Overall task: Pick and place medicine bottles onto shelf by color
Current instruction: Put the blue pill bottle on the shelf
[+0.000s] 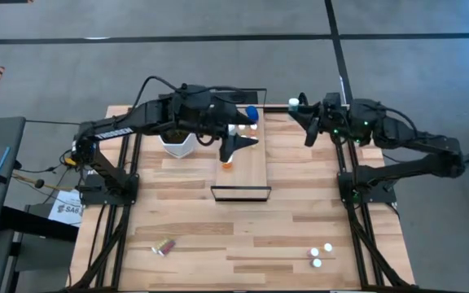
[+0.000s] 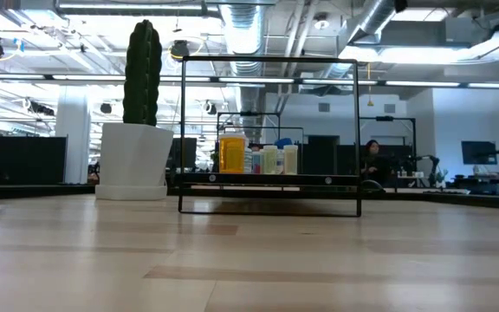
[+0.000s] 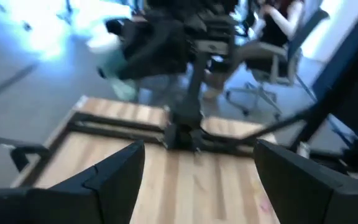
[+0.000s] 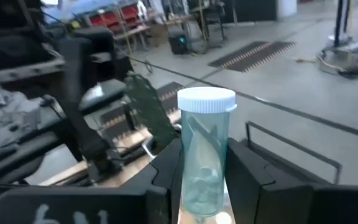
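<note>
Right hand clamps a bottle high in the air to the right of the shelf; left hand gapes empty.

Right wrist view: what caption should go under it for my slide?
Right tool shut on a pale green, white-capped medicine bottle, held upright.
</note>
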Robot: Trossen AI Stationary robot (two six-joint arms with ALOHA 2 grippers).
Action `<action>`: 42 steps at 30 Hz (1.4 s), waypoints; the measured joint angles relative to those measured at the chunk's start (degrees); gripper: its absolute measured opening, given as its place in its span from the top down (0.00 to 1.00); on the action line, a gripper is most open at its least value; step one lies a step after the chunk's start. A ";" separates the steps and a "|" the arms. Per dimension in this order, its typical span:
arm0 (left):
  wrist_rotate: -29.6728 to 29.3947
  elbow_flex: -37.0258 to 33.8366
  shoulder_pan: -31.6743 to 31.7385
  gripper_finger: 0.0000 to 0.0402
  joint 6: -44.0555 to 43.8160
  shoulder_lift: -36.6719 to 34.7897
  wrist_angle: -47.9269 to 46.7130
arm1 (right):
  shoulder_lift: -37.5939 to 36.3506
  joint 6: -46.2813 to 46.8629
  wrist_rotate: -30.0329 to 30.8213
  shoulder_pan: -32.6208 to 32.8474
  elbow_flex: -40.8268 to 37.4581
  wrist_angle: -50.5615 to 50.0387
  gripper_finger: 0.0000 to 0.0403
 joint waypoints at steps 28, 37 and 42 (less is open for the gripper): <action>-1.69 -5.92 0.27 0.29 1.33 2.84 21.92 | 8.23 -3.87 -19.52 0.31 -0.02 28.85 0.72; -1.34 -5.92 0.29 0.29 3.22 2.84 21.86 | 8.30 -3.94 -23.48 0.33 -0.02 28.91 0.72; -1.50 -5.92 0.65 0.29 2.89 2.84 21.87 | 8.34 -6.22 -24.09 0.99 -0.02 28.67 0.72</action>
